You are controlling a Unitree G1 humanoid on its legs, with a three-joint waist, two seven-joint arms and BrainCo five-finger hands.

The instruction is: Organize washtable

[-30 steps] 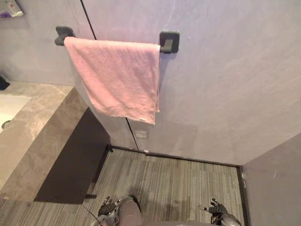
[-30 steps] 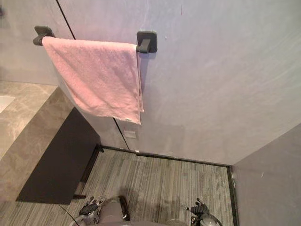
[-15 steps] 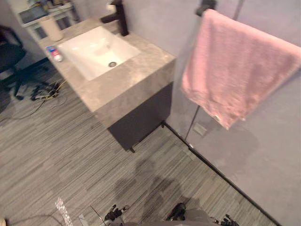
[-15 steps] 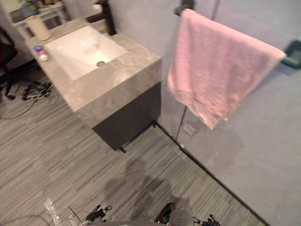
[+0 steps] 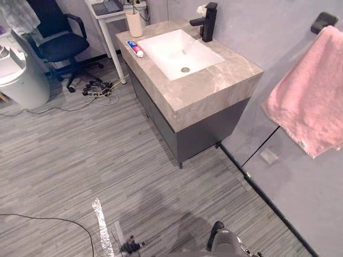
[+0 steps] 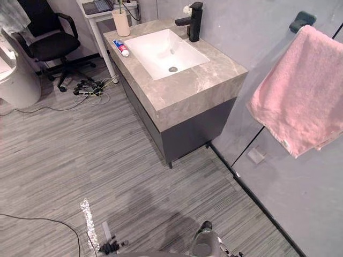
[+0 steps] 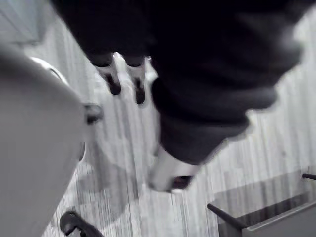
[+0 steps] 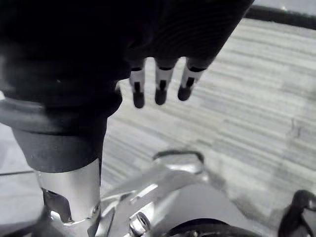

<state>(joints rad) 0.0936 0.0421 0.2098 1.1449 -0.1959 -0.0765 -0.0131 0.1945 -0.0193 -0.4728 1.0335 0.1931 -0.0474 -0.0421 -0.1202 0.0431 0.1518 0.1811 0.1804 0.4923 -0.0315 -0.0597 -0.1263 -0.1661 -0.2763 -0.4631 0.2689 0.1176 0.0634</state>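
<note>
The washtable (image 5: 214,88) has a grey marble top over a dark cabinet and stands against the wall ahead. A white sink (image 5: 171,51) is set into it, with a black faucet (image 5: 208,21) behind. A red, white and blue toothpaste tube (image 5: 135,48) lies on the top beside the sink, and a beige cup (image 5: 134,24) stands at the far corner. My left hand (image 7: 112,79) hangs low over the floor, fingers straight, holding nothing. My right hand (image 8: 159,89) hangs the same way, open and empty. Both are far from the table.
A pink towel (image 5: 313,104) hangs from a dark wall bar (image 5: 324,21) to the right. A black office chair (image 5: 59,40), a white toilet (image 5: 21,75) and a small white table (image 5: 112,8) stand to the left. Cables (image 5: 96,88) lie by the washtable.
The camera has swung left from the wall and towel, bringing the whole washtable, the chair and the toilet into view. Both hands stay low and empty.
</note>
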